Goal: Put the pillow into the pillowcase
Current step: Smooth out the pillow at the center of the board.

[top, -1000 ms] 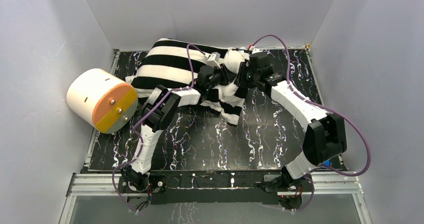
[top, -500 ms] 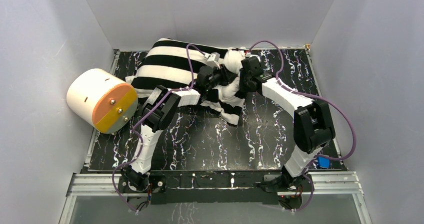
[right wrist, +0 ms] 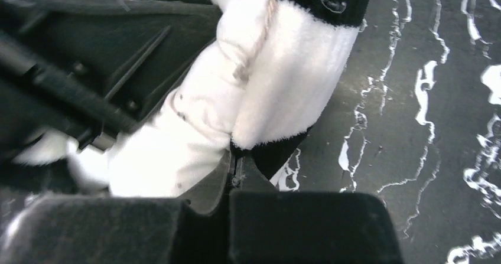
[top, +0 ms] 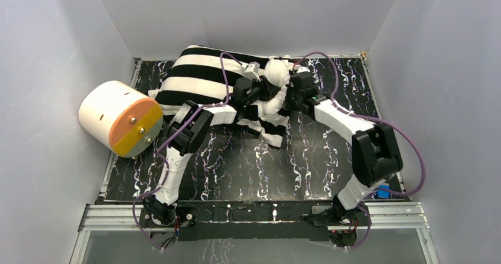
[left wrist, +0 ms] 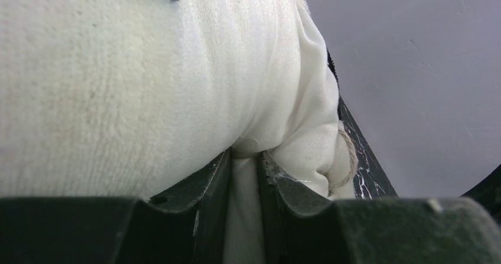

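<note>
**A:** Checking the left gripper point(left wrist: 243, 157) first. It's narrow, with the jaws pinching a fold of smooth white cloth: the pillow point(left wrist: 295, 140). A terry white stripe of the pillowcase point(left wrist: 88, 98) bulges just left of the pinch.

**B:** Right gripper point(right wrist: 234, 157)?

**A:** Jaws tight together at the pillowcase's fluffy edge, where a white stripe meets a black one. The edge runs into the jaws, so it reads as a grip on the case. Smooth pillow cloth lies against that edge.

**B:** Does the overhead confirm it?

**A:** No, both sets of fingertips are buried in fabric there. It does give the layout. The case looks stuffed, and only a rounded white end of the pillow pokes out of its right-hand mouth, at the far middle of the table point(top: 248, 163). The two grippers meet at that end.

**B:** Arm poses?

**A:** The left arm's elbow is up by the case's near edge, with the forearm reaching far-right over the stripes. The right arm's elbow is raised at the table's right side, with the forearm stretched far-left.

**B:** Anything else?

**A:** A cream cylinder point(top: 121, 117) with an orange face, just beside the case's left corner.
</note>
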